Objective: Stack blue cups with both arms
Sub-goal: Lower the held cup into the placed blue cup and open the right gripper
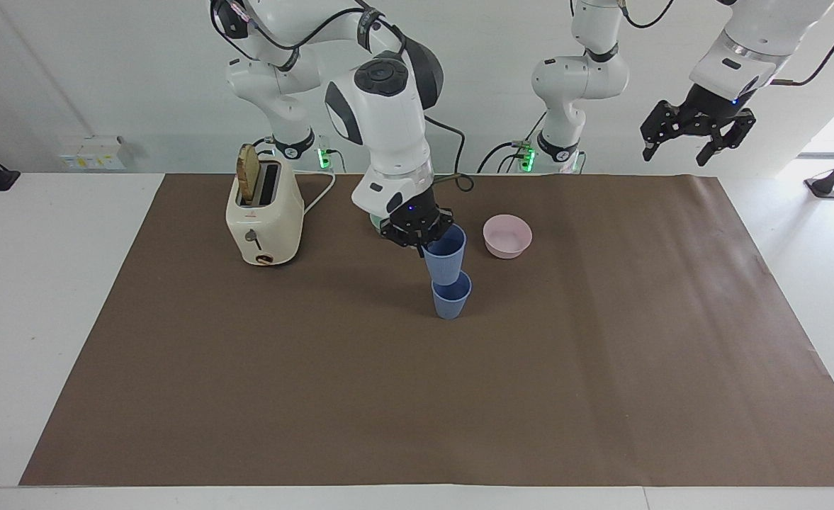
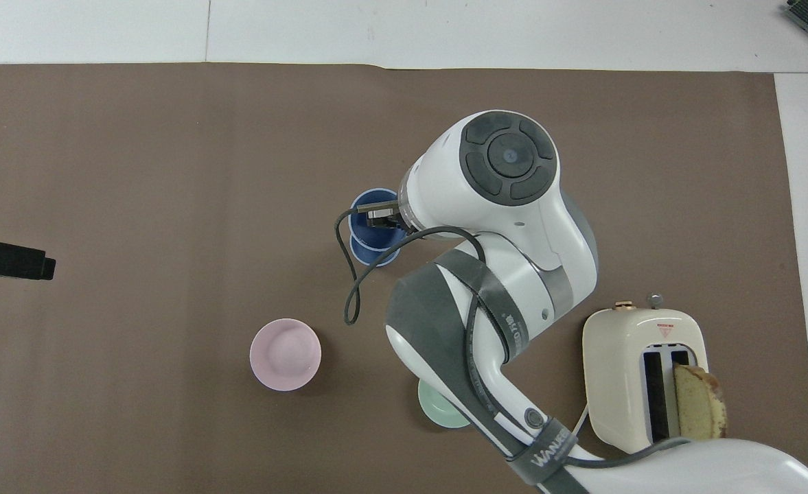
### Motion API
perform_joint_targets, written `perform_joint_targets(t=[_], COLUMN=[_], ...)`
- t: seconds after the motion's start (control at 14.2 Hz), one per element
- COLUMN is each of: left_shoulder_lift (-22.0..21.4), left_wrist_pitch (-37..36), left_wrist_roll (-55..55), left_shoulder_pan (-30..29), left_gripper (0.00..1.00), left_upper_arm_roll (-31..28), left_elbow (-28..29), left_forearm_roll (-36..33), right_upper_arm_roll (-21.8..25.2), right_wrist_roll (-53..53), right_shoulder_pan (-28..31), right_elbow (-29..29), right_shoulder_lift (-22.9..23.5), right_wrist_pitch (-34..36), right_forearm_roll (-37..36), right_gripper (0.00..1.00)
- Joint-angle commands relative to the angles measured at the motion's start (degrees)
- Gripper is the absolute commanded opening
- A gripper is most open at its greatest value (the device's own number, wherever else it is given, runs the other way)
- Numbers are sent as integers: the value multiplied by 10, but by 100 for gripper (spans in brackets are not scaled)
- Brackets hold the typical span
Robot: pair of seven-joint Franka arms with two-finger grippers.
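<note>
One blue cup [image 1: 451, 299] stands upright on the brown mat, near the middle of the table. My right gripper [image 1: 424, 247] is shut on the rim of a second blue cup [image 1: 446, 258] and holds it right over the standing one. The held cup's base is level with the standing cup's rim; whether they touch I cannot tell. From overhead the held cup [image 2: 368, 214] covers most of the standing cup [image 2: 378, 255], with the right gripper [image 2: 382, 217] at its rim. My left gripper [image 1: 675, 157] waits open, high over the left arm's end of the table, and its tip [image 2: 38, 263] shows at the overhead view's edge.
A cream toaster [image 1: 264, 212] with a slice of bread in it stands toward the right arm's end. A pink bowl [image 1: 507, 235] sits nearer to the robots than the cups. A mint-green bowl [image 2: 439, 413] is mostly hidden under the right arm. The brown mat [image 1: 601, 354] covers the table.
</note>
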State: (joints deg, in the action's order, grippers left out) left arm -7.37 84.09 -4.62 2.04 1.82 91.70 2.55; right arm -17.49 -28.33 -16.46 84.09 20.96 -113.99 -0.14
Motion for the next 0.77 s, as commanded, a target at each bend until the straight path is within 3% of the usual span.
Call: perform_joint_targets(t=[0.0, 0.7], left_shoulder_lift=[-7, -7], left_wrist_pitch=[-9, -9], left_wrist_roll=[-4, -4], left_shoulder_pan=[-4, -4], left_gripper=[100, 100], left_upper_arm_roll=[0, 0], left_elbow=[1, 1], left_forearm_roll=[4, 4], right_upper_arm_roll=[-2, -1], right_wrist_roll=[-4, 0], right_shoulder_pan=[-8, -8], right_elbow=[2, 31], right_shoulder_lift=[7, 34], right_wrist_pitch=[-10, -32], right_forearm_roll=[8, -3], right_gripper=[0, 0])
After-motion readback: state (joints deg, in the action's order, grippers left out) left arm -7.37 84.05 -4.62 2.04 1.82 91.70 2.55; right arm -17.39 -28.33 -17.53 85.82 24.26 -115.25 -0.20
